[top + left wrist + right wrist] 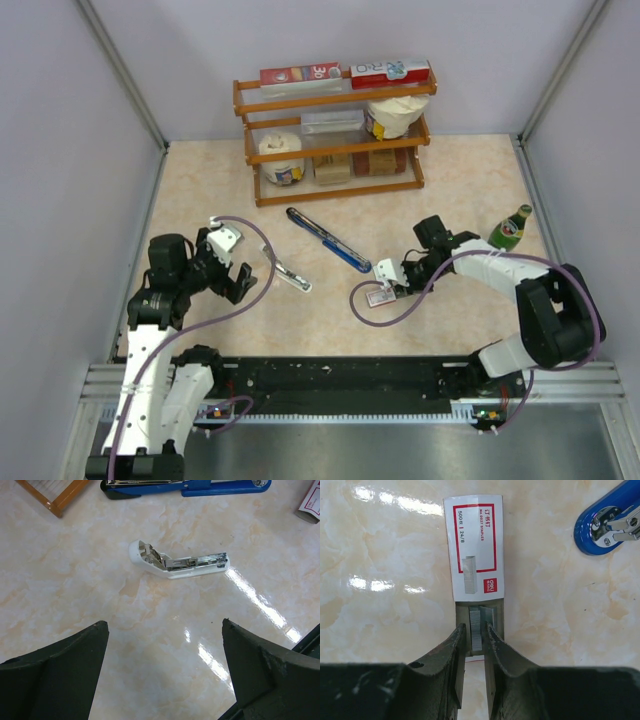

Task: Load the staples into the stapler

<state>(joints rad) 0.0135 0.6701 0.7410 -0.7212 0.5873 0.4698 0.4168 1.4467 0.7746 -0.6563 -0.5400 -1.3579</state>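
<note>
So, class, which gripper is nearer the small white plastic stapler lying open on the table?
Left. The left gripper hovers open just short of the white stapler; the right gripper is farther off, at the red-and-white cardboard staple box.

- The left arm (150,330) rises from its base and bends forward at the wrist.
- The left hand (164,625) hangs tilted downward, its fingers (60,670) spread wide with nothing between them.
- The right arm (520,275) folds at the elbow and reaches toward the left, held low.
- The right hand (476,630) points down, its fingers nearly together and closing around the staples (475,620) between the tips.
</note>
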